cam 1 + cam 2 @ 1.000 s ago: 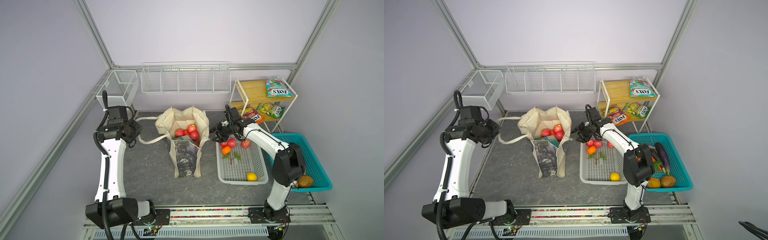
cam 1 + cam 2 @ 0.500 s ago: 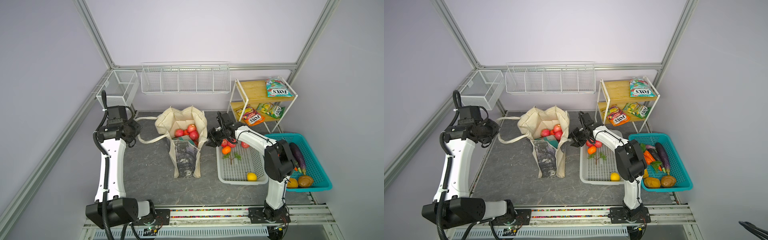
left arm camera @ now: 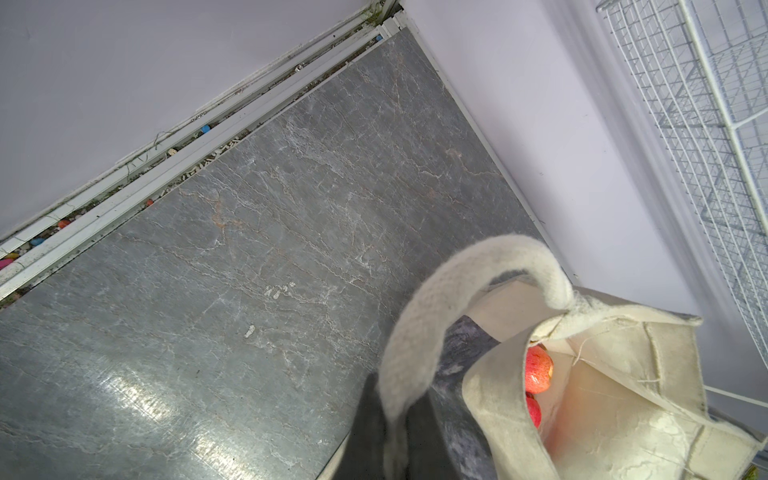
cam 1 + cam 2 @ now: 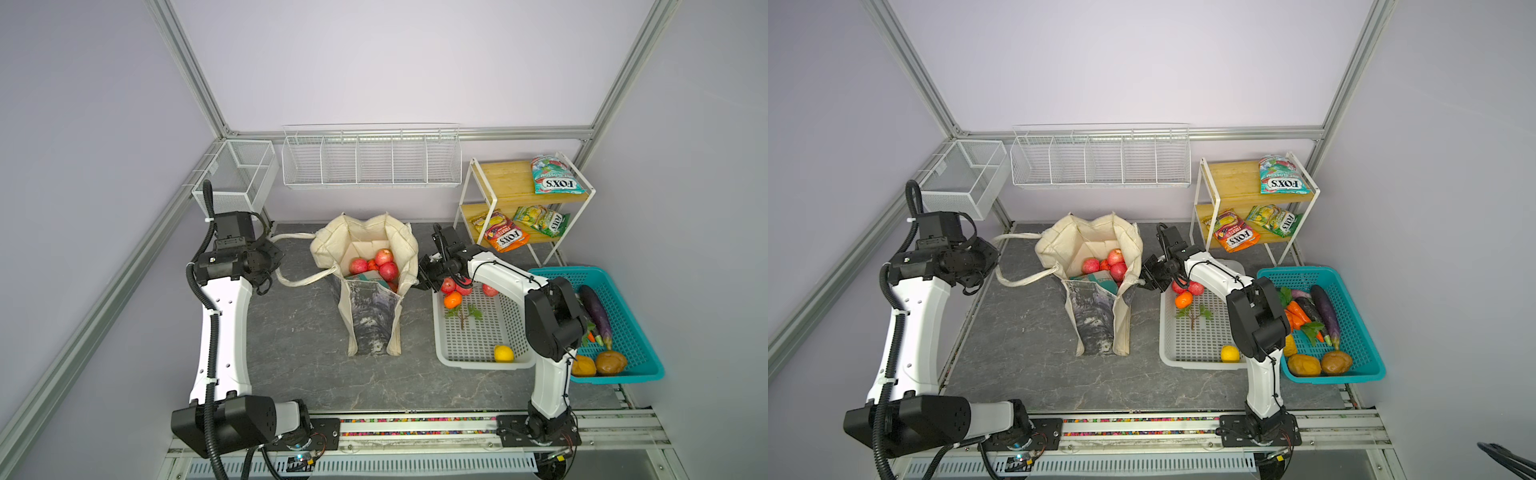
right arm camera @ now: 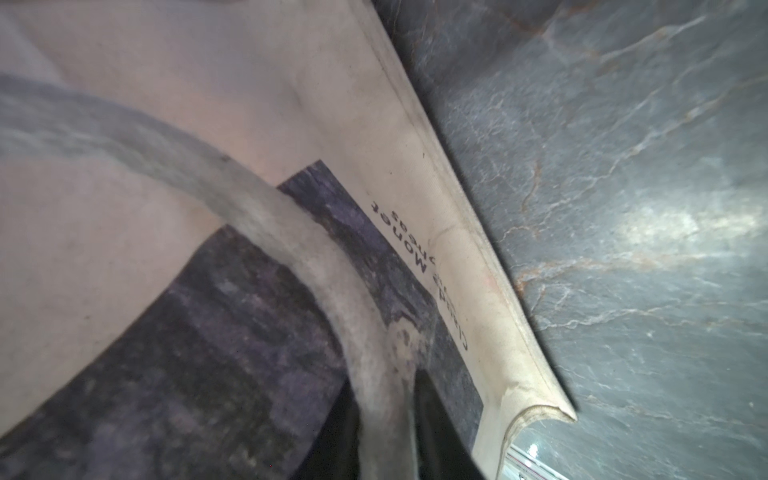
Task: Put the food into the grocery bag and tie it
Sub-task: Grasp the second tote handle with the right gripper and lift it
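The cream grocery bag point(image 4: 324, 245) point(image 4: 1054, 245) stands open mid-table, its dark picture panel point(image 5: 228, 332) facing the front. Inside lie red apples point(image 4: 384, 266) point(image 3: 538, 370) and a teal packet point(image 4: 365, 277). My left gripper point(image 4: 272, 266) point(image 3: 392, 440) is shut on the bag's left handle point(image 3: 436, 299), which is drawn out to the left. My right gripper point(image 4: 419, 278) point(image 5: 384, 436) is at the bag's right side, its fingers closing on the other handle point(image 5: 291, 232). More food lies in the white basket point(image 4: 440, 353): red apples point(image 4: 449, 286) and a yellow fruit point(image 4: 503, 354).
An orange fruit point(image 4: 452, 300) and a green sprig share the white basket. A teal basket point(image 4: 623, 291) with eggplants and orange vegetables sits at the right. A wooden shelf rack point(image 4: 507, 183) behind holds FOX'S packets point(image 4: 555, 174). Wire baskets point(image 4: 370, 162) hang on the back wall.
My right gripper has moved left from over the white basket to the bag's right side and is closing on its handle. The left arm has not moved.
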